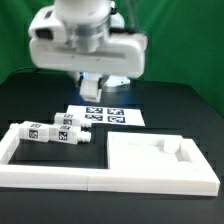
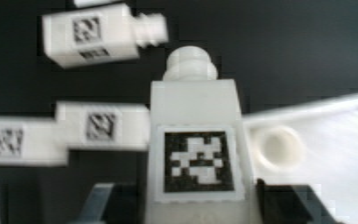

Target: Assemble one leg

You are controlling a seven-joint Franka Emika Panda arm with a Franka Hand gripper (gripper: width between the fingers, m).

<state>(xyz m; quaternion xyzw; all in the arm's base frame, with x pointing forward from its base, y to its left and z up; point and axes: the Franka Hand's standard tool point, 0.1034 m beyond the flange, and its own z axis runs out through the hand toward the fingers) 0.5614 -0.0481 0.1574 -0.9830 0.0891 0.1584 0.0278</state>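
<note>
The large flat white square panel with a raised rim (image 1: 135, 165) lies to the exterior view's right of the two-finger gripper (image 2: 197, 207), whose fingers seem pressed onto the small white rectangular tagged leg (image 2: 197, 130), held between them above three similar white blocks (image 2: 96, 35).

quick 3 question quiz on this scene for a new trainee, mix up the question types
1. True or false: the jaws are closed on one leg, whose tag faces the wrist camera.
2. Multiple choice: in the exterior view, where do the loose legs lie relative to the large square panel?
A) to the exterior view's left of it
B) stacked on top of it
C) to the exterior view's right of it
3. Fill in the blank: the thin flat white sheet of tags lying below the arm is the ____ board.

Key: 1 true; 2 A; 3 marker
</note>
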